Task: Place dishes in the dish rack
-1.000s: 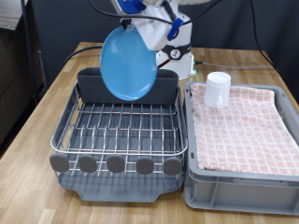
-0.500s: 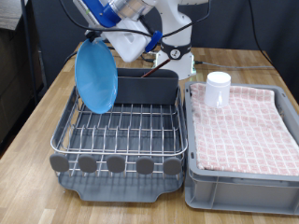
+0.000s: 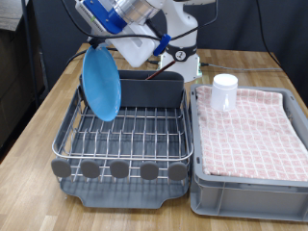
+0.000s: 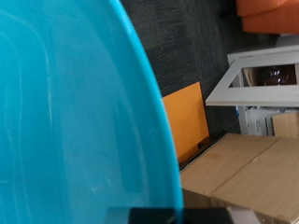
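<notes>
One plate [image 3: 100,84], apparently pinched by the gripper [image 3: 99,43], has sunk slightly, its edge nearer the dish rack [image 3: 125,133].

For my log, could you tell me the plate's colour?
Light blue; the plate shows best in the exterior view.

Glossy plate [image 3: 100,82], wire rack [image 3: 125,135], checked cloth [image 3: 250,135]

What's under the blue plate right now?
The rack's wire grid lies under the tilted plate, which hangs from the gripper. Whether its lower edge touches the wires cannot be seen.
</notes>
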Robot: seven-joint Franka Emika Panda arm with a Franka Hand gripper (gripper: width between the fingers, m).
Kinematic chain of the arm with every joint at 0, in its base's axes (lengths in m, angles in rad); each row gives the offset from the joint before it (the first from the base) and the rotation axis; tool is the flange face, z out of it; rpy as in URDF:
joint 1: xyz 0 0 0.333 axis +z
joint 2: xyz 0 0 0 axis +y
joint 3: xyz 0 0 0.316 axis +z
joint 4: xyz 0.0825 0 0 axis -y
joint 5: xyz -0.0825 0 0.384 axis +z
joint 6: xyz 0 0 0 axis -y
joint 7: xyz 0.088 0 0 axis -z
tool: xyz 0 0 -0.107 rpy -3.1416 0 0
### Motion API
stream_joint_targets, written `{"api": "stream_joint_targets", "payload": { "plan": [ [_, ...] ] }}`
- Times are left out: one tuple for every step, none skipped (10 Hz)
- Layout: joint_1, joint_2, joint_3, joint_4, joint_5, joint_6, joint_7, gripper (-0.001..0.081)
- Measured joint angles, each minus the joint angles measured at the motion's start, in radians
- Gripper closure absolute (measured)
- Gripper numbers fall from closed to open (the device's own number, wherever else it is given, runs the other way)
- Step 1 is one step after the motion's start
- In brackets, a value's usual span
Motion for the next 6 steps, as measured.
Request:
{"api": "stream_joint_targets", "payload": {
  "plan": [
    [0.001,0.007,0.006,0.000,-0.016,0.000,-0.013,0.0792],
    [0.002,0.014,0.012,0.001,-0.039,-0.010,-0.018,0.0792],
    [0.003,0.018,0.019,0.001,-0.068,-0.027,-0.020,0.0792],
    [0.003,0.020,0.025,-0.001,-0.109,-0.030,-0.020,0.0792],
    [0.003,0.021,0.025,-0.007,-0.157,0.004,-0.020,0.0792],
    [0.002,0.021,0.020,-0.019,-0.194,0.039,-0.020,0.0792]
  ]
}}
